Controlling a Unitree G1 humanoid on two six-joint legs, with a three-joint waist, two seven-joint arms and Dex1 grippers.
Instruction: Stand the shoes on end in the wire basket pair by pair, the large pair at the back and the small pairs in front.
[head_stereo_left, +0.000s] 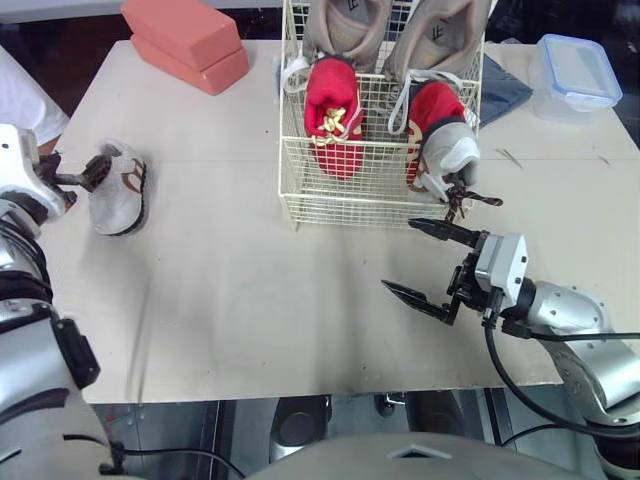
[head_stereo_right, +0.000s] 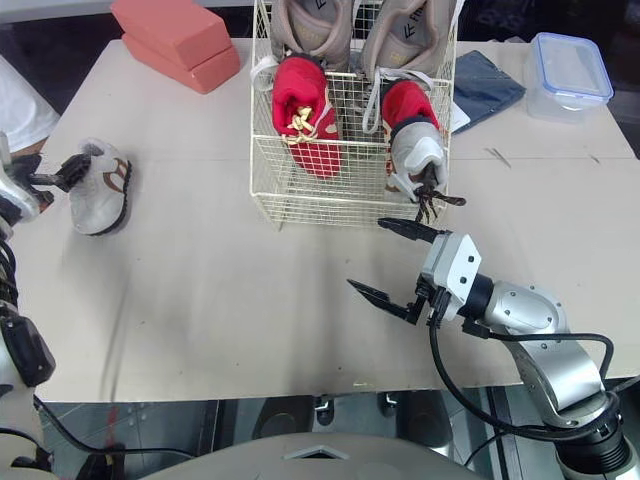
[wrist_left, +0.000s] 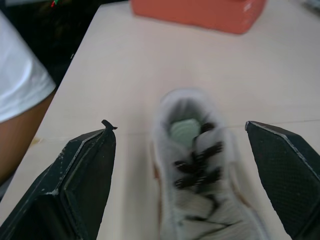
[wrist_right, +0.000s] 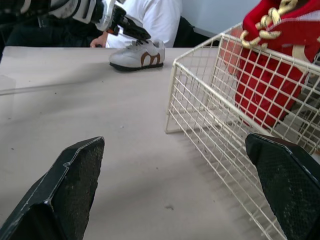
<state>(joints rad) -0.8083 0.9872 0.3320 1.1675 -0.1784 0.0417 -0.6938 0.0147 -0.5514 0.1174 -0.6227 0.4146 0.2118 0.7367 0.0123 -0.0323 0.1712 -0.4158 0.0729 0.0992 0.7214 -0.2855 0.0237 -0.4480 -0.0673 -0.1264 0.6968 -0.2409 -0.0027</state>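
- Grey small shoe (head_stereo_left: 120, 188) rests on the tabletop (head_stereo_left: 250, 300) at the left, well apart from the wire basket (head_stereo_left: 340, 205).
- Left gripper (wrist_left: 178, 127) is spread wide, one finger on either side of the shoe, not yet gripping it. The step in hand looks like picking this shoe up.
- Large tan pair (head_stereo_left: 345, 25) stands on end at the basket's back, with the red pair (head_stereo_left: 335, 115) in front of it.
- Right gripper (head_stereo_left: 397, 253) hangs released and empty near the basket's front right corner.
- Next move, as I judge it: clamp the shoe, lift it, and upend it into the gap before the red pair.
- Readable marks: a brown emblem like an "m" on the grey shoe's side. The tan insoles' logo is too small to read.
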